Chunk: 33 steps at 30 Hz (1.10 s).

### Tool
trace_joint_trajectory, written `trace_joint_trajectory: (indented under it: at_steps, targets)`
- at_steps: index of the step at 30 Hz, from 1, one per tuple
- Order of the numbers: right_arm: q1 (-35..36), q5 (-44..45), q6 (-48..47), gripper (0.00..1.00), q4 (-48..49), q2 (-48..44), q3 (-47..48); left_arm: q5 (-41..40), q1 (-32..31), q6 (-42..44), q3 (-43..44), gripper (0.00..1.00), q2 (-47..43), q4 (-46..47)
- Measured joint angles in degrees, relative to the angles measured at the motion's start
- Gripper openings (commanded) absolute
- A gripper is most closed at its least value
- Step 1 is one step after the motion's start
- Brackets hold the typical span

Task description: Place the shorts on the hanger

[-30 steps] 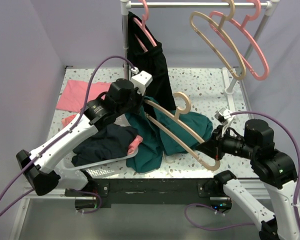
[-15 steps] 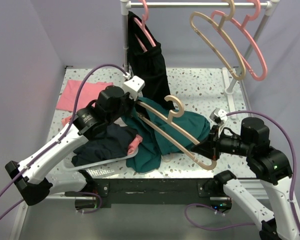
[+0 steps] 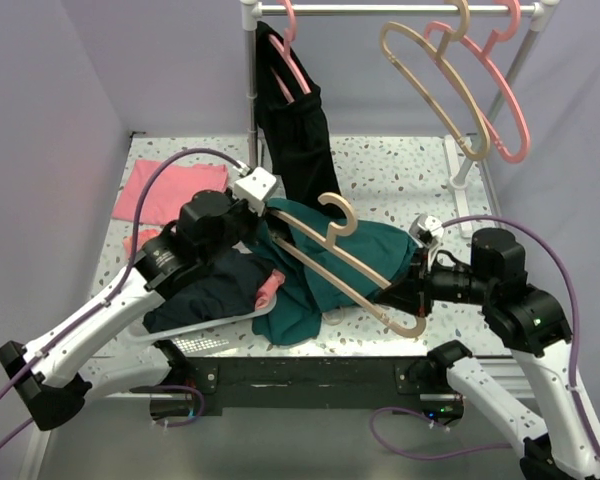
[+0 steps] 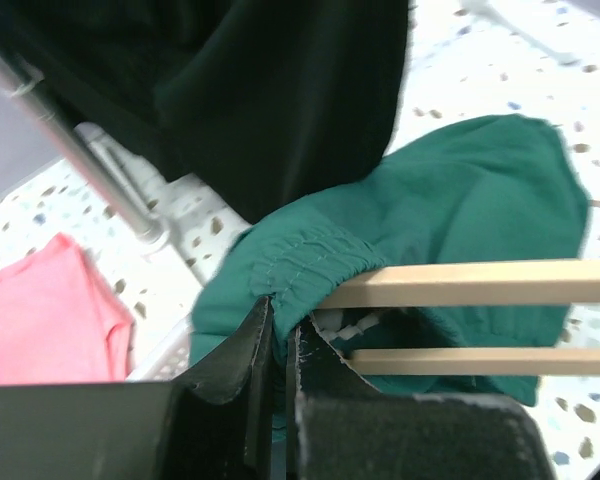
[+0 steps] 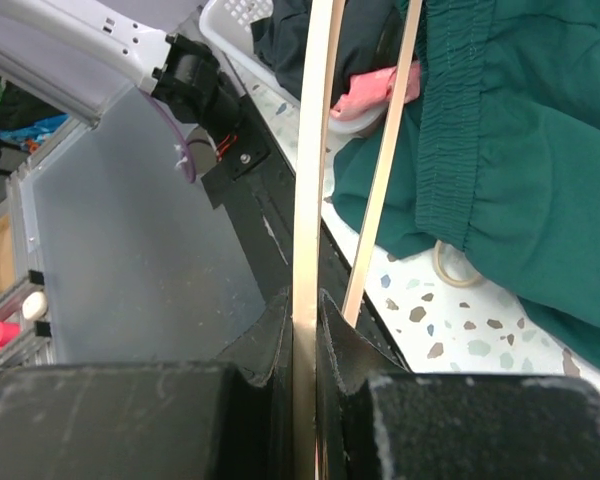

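Over the table (image 3: 400, 170), my left tool (image 4: 280, 325) pinches the limp shorts (image 4: 460, 200) at the waistband (image 4: 300, 255); my right tool (image 5: 302, 300) clamps the stiff hanger (image 5: 317, 100).

Hangers, four in all! Two tan: the hanger (image 4: 480, 283) down low, a second tan hanger (image 3: 478, 150) up on the rail (image 3: 380, 8). Two pink: left pink hanger (image 3: 298, 72), right pink hanger (image 3: 520, 152). The shorts (image 3: 385, 248), one pair. One black garment (image 3: 305, 140). One basket (image 3: 195, 343), one dark garment (image 3: 205, 285) inside. Pink cloth (image 3: 170, 190), at least two pieces. Two arms: left arm (image 3: 100, 315), right arm (image 3: 545, 335).
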Motion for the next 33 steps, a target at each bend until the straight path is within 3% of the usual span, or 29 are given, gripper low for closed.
trace_joint_trajectory:
  at_steps: [7, 9, 15, 26, 33]
  targets:
    - [0.92, -3.1, 2.62, 0.0, 9.84, 3.28, -5.7, 6.95, 0.22, 0.39, -4.07, 0.16, -4.76, 2.54]
    - [1.16, -3.76, 3.67, 0.0, 12.09, 4.2, -6.56, 6.97, 0.37, 0.37, -4.33, 0.29, -4.63, 2.54]
    - [2.05, -3.93, 6.01, 0.0, 20.35, 5.42, -12.04, 7.21, 0.44, 0.35, -6.29, 0.48, -5.11, 2.43]
    - [5.25, -3.32, 7.93, 0.0, 29.2, 8.04, -15.93, 14.6, 0.61, 0.7, -6.23, 0.73, -8.7, -1.27]
    - [8.35, -0.81, 7.61, 0.0, 31.67, 9.9, -15.93, 23.93, -0.31, -2.27, -2.03, 0.78, -7.96, 5.53]
